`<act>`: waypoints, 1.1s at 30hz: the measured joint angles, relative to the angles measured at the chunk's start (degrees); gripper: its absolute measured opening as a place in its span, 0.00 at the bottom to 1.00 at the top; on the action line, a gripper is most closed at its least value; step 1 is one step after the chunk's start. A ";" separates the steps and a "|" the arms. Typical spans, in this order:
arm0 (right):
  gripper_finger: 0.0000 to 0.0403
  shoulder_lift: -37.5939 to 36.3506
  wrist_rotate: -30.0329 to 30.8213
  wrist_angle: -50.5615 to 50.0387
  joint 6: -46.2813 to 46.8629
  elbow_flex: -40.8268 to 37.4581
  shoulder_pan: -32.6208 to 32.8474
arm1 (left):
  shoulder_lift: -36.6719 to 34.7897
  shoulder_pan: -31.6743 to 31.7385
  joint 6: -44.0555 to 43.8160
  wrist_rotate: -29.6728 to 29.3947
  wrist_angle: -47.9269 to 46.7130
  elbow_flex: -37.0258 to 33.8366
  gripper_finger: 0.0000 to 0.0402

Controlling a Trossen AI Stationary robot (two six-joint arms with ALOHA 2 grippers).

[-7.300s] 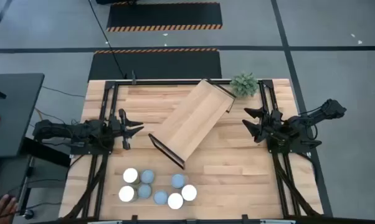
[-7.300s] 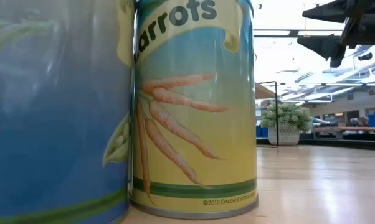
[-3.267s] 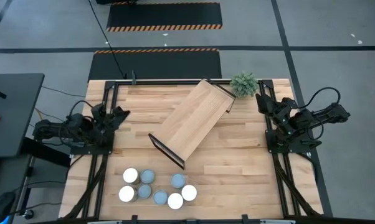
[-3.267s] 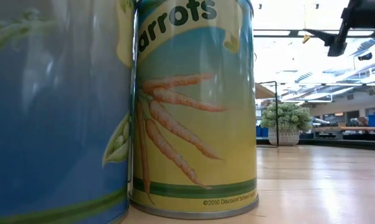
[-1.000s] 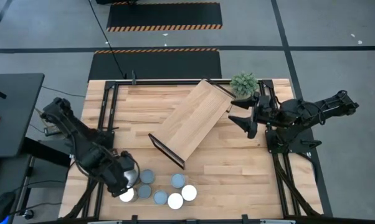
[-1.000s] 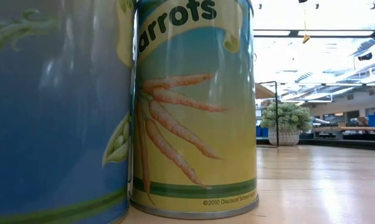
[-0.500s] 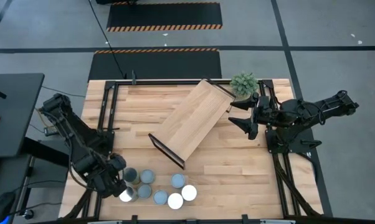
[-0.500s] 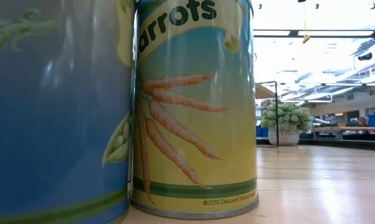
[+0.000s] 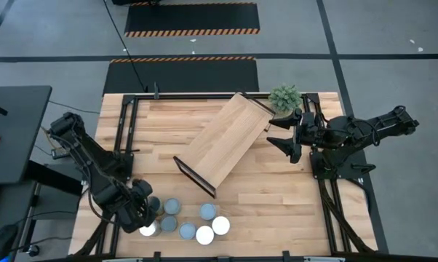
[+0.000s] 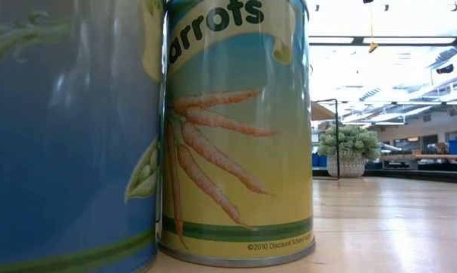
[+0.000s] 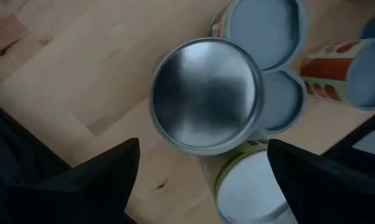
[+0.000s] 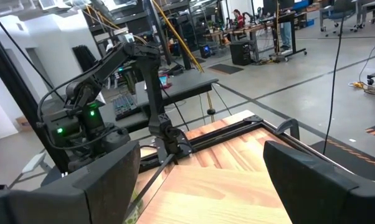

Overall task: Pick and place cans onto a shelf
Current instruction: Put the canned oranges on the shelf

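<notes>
Several cans (image 9: 188,222) stand upright in a cluster on the wooden table near its front edge, left of centre; the low view shows two of them close up (image 10: 236,129). The shelf (image 9: 226,142) lies slantwise on the table's middle. My left gripper (image 9: 145,211) points down over the cluster's left end, open. In the left wrist view its fingers (image 11: 100,180) stand apart on either side of a silver-topped can (image 11: 206,93) below them. My right gripper (image 9: 281,132) waits open and level, above the table's right part.
A small potted plant (image 9: 285,97) stands at the far right by the shelf's end. Other cans (image 11: 265,31) press close against the silver-topped one. Dark frame rails (image 9: 121,145) run along the table's left and right sides. Bare wood (image 9: 277,196) lies right of the cans.
My left gripper has sunk toward the cans at the cluster's left end and rolled about its own pointing line, shifting well toward the table's front edge and slightly toward its left edge. The cans and the shelf have kept their places.
</notes>
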 joint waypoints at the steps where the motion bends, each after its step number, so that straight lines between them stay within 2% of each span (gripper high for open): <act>1: 0.86 0.00 0.00 0.02 0.00 0.00 0.00 | 0.37 -0.22 0.18 -0.16 -0.08 0.00 0.90; 15: 0.86 0.00 0.00 0.07 0.02 0.00 0.00 | 3.34 -0.26 0.07 -0.20 0.09 0.00 0.90; 27: 0.86 0.00 0.00 0.11 0.04 0.00 0.00 | 3.28 3.04 0.83 -0.37 0.36 0.00 0.90; 33: 0.86 0.00 0.00 0.11 0.03 0.00 0.00 | 3.28 5.99 7.94 4.49 2.35 0.00 0.98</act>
